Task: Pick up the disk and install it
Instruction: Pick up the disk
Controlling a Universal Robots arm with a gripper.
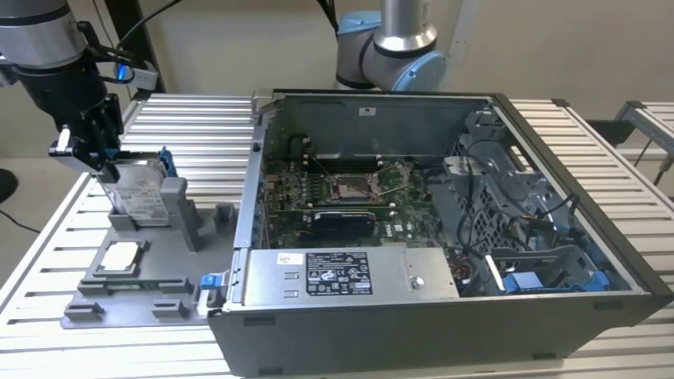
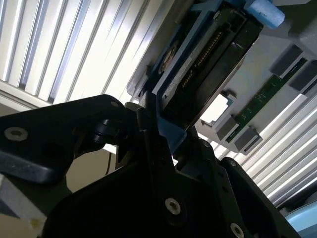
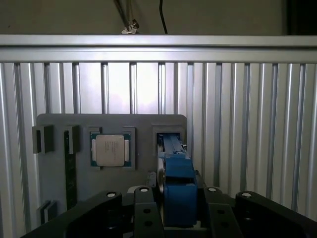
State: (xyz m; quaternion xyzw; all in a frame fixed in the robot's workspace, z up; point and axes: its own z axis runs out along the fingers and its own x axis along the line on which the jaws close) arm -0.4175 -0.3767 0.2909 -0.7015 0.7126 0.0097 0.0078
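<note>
- Gripper (image 1: 103,162) hangs at the far left of the exterior view, under the arm's wrist and pointing down. Its black fingers (image 3: 144,210) are clenched on the top edge of the disk (image 1: 142,193).
- The disk stands upright on its edge, its silver face towards the camera. Its lower end sits between the grey uprights of the fixture plate (image 1: 158,306).
- In the first wrist view, the blue carrier frame (image 3: 179,193) of the disk sits between the two fingers, which press on it from either side.
- In the second wrist view, one thin finger lies flat against the blue frame's edge, and the disk's dark side with its row of connector pins stretches away from the gripper.
- The square chip (image 1: 118,257) lies flat in a pocket of the same plate, near the disk's stand but apart from it.
- The open computer case (image 1: 421,335) stands just beside the plate, on the exterior view's right of it.
- The grey power supply (image 1: 337,272) with its black label runs along the near wall of the case, with the motherboard (image 1: 316,197) behind it.
- The second arm (image 1: 392,47) rises behind the case's back wall.
- A blue plastic part (image 1: 523,283) sits low in the case's right half.
- The slatted table (image 1: 632,166) carries everything.
</note>
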